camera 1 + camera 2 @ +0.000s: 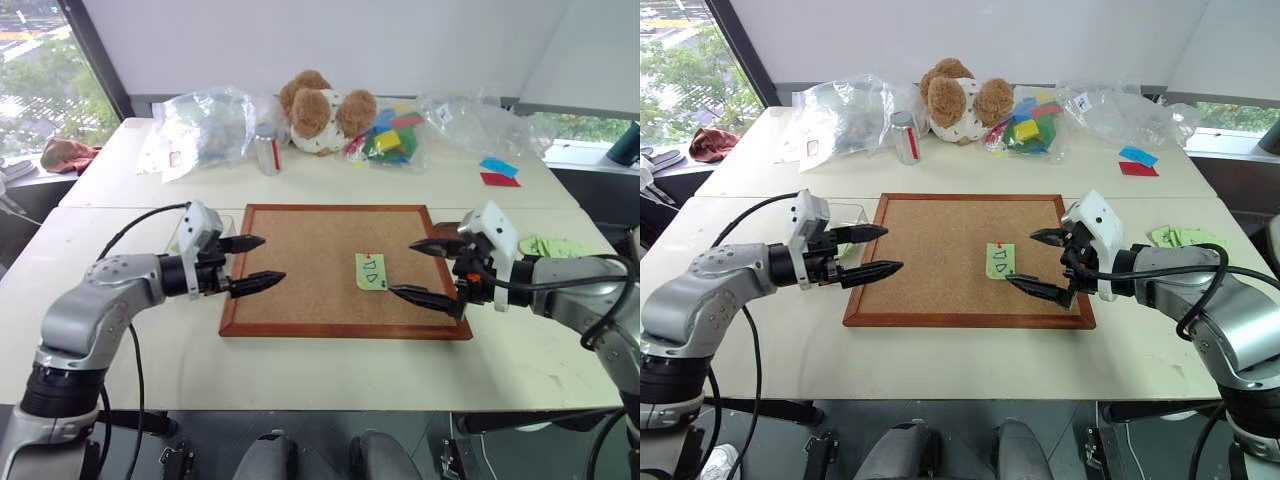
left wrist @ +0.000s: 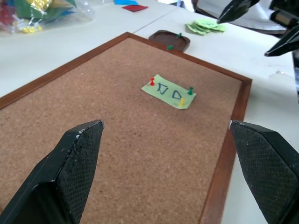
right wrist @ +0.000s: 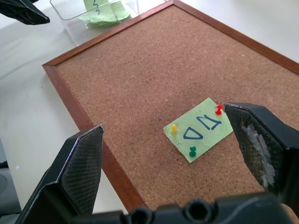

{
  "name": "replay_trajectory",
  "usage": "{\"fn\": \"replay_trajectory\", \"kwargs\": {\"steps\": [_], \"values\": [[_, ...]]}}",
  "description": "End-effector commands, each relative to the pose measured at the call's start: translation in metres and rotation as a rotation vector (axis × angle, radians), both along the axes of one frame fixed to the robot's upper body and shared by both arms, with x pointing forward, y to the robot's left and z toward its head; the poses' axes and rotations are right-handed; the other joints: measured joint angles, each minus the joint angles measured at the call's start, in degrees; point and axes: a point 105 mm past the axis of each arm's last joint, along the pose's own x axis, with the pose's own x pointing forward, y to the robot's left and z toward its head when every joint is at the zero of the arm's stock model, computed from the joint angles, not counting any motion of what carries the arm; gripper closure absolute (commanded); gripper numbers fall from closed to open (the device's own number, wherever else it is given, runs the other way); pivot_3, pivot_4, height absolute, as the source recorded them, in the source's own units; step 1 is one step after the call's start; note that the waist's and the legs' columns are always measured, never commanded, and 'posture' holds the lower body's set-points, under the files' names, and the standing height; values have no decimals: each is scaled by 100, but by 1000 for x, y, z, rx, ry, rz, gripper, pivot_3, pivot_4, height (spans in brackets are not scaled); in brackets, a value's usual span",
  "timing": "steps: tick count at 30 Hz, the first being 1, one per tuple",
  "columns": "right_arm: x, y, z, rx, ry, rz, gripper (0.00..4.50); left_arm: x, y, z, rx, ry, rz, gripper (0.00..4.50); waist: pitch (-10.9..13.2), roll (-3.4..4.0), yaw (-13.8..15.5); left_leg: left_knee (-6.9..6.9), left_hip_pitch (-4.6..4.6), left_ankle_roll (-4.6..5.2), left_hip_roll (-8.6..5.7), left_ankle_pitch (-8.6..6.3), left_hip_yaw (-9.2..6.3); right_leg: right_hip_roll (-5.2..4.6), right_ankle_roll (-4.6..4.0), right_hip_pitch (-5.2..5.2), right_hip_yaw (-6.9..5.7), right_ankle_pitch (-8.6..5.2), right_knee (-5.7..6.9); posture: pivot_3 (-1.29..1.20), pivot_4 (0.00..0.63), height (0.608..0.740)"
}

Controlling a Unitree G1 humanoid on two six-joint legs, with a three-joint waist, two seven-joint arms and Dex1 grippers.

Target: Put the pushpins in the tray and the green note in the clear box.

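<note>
On the white tabletop (image 1: 330,365) lies a cork board (image 1: 320,250) in a brown frame, with the clear box (image 3: 100,11) just beside its left edge and the tray (image 2: 170,40) at its far right corner. The left gripper (image 1: 256,262) and the right gripper (image 1: 420,270) hover over the board's two sides, both wide open and holding nothing. The green note (image 3: 198,129) sits on the board near the right gripper, fixed by a red pushpin (image 3: 218,109), a green pushpin (image 3: 192,150) and a yellow pushpin (image 3: 174,129).

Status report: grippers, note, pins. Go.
Left gripper and right gripper open, empty, flanking the corkboard. Green note still pinned: red pin, yellow pin, green pin. Tray holds two green pins. Nothing in the way.
</note>
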Motion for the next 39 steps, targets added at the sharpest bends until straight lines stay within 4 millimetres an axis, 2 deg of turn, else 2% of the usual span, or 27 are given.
{"fn": "replay_trajectory", "kwargs": {"steps": [1, 14, 19, 27, 30, 33, 39], "values": [[0, 3, 8, -1, -43, 19, 0, -3, 2, 14, -20, -44, 2, 77, 0, 0, 0, 0, 0, 0, 0, 0, 0, 0, 0, 0, 0, 0, 0, 0, 150, 740], [2, 2, 7, 12, -42, 5, 0, -2, -4, 12, -13, -48, 9, 77, 0, 0, 1, 0, 0, 1, 0, 0, 0, 0, 0, 0, 0, 0, 0, 0, 150, 740], [3, 2, 8, 14, -44, 1, 0, 3, -6, 0, 55, -76, 48, 77, 0, 0, 3, 0, 0, 0, 0, 0, 0, 0, 0, 0, 0, 0, -1, 0, 150, 740], [4, 3, 8, 13, -47, -2, 0, 5, -14, -9, 56, -76, 51, 77, 0, 0, 3, 0, 0, 1, 0, -1, 0, 0, 0, 0, 1, 0, -1, 0, 150, 740], [5, 3, 8, 13, -49, -4, 0, 11, -17, -15, 65, -88, 79, 77, 0, 0, 3, 0, 0, 1, 0, -1, 0, 0, 0, 0, 0, 0, -1, 0, 150, 740], [5, 4, 7, 15, -50, -5, 0, 12, -25, -30, 110, -106, 86, 873, 0, 0, 7, 0, 0, 1, 0, -1, 0, 0, 0, 0, 0, 0, -1, 0, 150, 740], [10, 6, 5, 28, -60, -31, 0, 5, -44, -57, 102, -95, 84, 3914, 0, 0, 5, -3, 0, 0, 0, 0, 1, 0, 0, -1, 0, 0, -1, 0, 150, 740]]}}
